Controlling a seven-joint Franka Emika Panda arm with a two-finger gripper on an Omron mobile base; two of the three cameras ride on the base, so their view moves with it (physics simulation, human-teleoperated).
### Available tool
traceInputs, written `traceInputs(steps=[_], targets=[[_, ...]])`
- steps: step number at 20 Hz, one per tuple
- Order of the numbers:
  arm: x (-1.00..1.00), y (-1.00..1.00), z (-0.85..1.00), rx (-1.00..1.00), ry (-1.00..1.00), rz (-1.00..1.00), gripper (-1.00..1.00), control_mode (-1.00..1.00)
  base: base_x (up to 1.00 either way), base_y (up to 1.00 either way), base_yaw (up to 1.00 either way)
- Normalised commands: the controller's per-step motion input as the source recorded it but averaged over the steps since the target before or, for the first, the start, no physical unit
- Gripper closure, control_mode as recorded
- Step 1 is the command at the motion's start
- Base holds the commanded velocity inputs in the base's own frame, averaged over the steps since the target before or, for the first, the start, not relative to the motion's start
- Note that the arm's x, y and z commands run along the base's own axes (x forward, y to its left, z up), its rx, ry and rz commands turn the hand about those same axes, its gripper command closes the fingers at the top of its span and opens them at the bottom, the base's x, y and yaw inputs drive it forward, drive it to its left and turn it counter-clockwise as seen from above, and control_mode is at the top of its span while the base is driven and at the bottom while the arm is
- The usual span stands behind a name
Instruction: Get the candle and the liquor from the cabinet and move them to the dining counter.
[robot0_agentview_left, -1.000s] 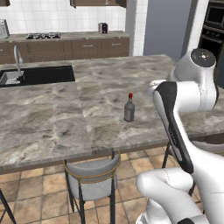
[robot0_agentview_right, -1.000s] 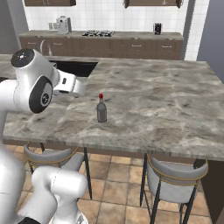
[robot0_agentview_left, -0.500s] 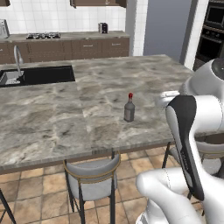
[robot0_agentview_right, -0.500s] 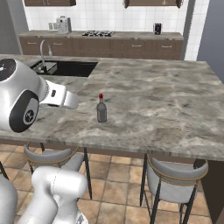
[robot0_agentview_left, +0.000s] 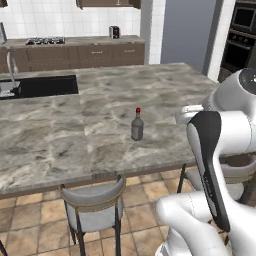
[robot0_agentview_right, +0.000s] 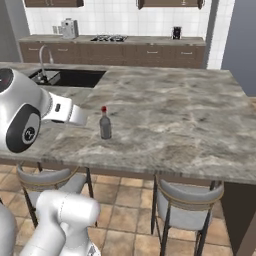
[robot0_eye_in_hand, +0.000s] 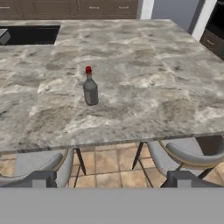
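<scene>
1. Far left, left base view: black sink (robot0_agentview_left: 42, 86) recessed in the dining counter (robot0_agentview_left: 75, 135), faucet (robot0_agentview_left: 11, 70) beside it; stove (robot0_agentview_left: 45, 40) on the back worktop behind.
2. Centre: the liquor (robot0_agentview_left: 137, 124) upright on the marble top (red cap up), well apart from the sink, nearer the front edge than the back; also seen in right base view (robot0_agentview_right: 105, 123) and hand view (robot0_eye_in_hand: 90, 86).
3. Below the front edge: grey-seated stools (robot0_agentview_right: 187, 205), tucked partly under the top.
4. Gripper (robot0_eye_in_hand: 112, 177) seen in hand view: fingertips (robot0_eye_in_hand: 41, 178) spread fully apart, nothing between them; held back from the counter edge, clear of the bottle.
5. Right, left base view: wall oven (robot0_agentview_left: 239, 40) past the counter end.
</scene>
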Motion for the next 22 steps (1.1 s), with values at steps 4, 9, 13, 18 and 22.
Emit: traceInputs(steps=[4,9,13,18,22], targets=[[0.00,0.00,0.00,0.00,0.00,0.00,-1.00,1.00,-0.27,-1.00,-0.03],[0.00,0.00,0.00,0.00,0.00,0.00,-1.00,1.00,-0.26,-1.00,-0.03],[0.00,0.00,0.00,0.00,0.00,0.00,-1.00,1.00,-0.23,-1.00,-0.05],[0.00,0.00,0.00,0.00,0.00,0.00,-1.00,1.00,-0.21,-1.00,-0.03],[0.00,0.00,0.00,0.00,0.00,0.00,-1.00,1.00,-0.16,-1.00,-0.02]])
